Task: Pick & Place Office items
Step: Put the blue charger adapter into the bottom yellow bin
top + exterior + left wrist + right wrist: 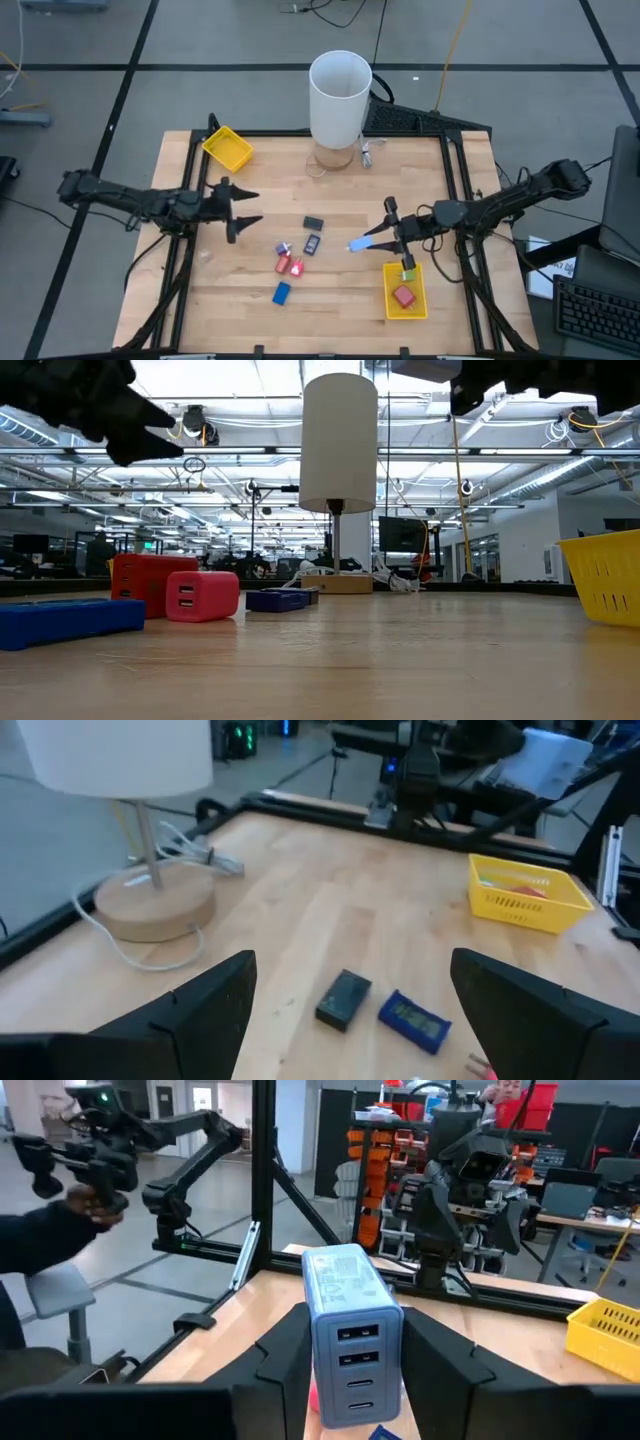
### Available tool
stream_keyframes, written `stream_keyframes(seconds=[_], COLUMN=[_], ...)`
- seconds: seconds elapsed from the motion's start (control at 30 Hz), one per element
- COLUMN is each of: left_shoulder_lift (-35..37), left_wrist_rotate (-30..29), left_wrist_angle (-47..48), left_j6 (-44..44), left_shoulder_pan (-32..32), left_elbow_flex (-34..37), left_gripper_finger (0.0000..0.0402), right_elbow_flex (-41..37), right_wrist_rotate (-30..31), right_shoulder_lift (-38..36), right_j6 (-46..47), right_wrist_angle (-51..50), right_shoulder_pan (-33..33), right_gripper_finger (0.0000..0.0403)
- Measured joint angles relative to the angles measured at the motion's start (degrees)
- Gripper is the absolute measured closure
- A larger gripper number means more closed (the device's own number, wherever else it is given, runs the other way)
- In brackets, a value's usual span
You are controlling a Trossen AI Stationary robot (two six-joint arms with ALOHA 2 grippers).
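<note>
On the wooden tabletop (330, 300) we see small office items (291, 265) waiting — left gripper (245, 209) fingers wide, right gripper (385, 240) fingers clamping a light blue charger block (345, 1330), probably for the yellow tray (405, 315).

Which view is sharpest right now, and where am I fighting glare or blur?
High view: evenly lit, sharp across the table. Low view: bright ceiling lights silhouette both arms; the near blue block is soft. Left wrist view: own fingers blurred. Right wrist view: light blue charger crisp, room behind cluttered.
</note>
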State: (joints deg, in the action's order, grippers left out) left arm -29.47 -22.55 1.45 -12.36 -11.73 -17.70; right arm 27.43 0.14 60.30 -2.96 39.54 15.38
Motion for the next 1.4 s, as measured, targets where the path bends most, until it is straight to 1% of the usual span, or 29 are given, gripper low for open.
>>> stream_keyframes(seconds=[0.17, 0.3, 0.4, 0.57, 0.8, 0.9, 1.0, 1.2, 1.4], left_shoulder_lift=[6.92, 10.27, 11.21, 10.95, 9.12, 8.48, 8.43, 8.43, 8.43], left_wrist_rotate=[-0.06, -0.10, -0.25, -0.47, -0.46, -0.48, -0.47, -0.48, -0.47], left_wrist_angle=[0.33, 0.56, 1.01, 1.01, 1.79, 1.75, 1.79, 1.75, 1.75], left_j6=[4.99, 10.46, 14.84, 19.51, 19.82, 22.26, 23.96, 23.83, 23.65], left_shoulder_pan=[0.00, 0.00, 0.05, 0.07, 0.07, 0.07, 0.07, 0.07, 0.07], left_elbow_flex=[2.38, 2.39, 2.39, 2.39, 2.39, 2.39, 2.39, 2.39, 2.39], left_gripper_finger=[0.0064, 0.0064, 0.0064, 0.0064, 0.0064, 0.0064, 0.0064, 0.0064, 0.0064], right_elbow_flex=[-2.93, -6.29, -8.52, -11.48, -12.58, -12.60, -12.60, -12.60, -12.60], right_wrist_rotate=[-0.24, -0.30, -0.22, -0.26, 1.29, 1.27, 1.27, 1.34, 1.31], right_shoulder_lift=[-1.78, -4.81, -7.46, -11.15, -13.47, -13.59, -13.60, -13.56, -12.79], right_j6=[4.95, 9.24, 11.70, 14.67, 19.00, 21.70, 25.27, 32.36, 32.47], right_wrist_angle=[2.31, 2.31, 3.67, 4.94, 3.81, 2.64, -0.36, -11.57, -13.15], right_shoulder_pan=[0.97, 3.22, 5.36, 9.99, 16.07, 18.09, 19.69, 21.89, 22.79], right_gripper_finger=[0.0288, 0.0288, 0.0288, 0.0288, 0.0288, 0.0288, 0.0288, 0.0288, 0.0288])
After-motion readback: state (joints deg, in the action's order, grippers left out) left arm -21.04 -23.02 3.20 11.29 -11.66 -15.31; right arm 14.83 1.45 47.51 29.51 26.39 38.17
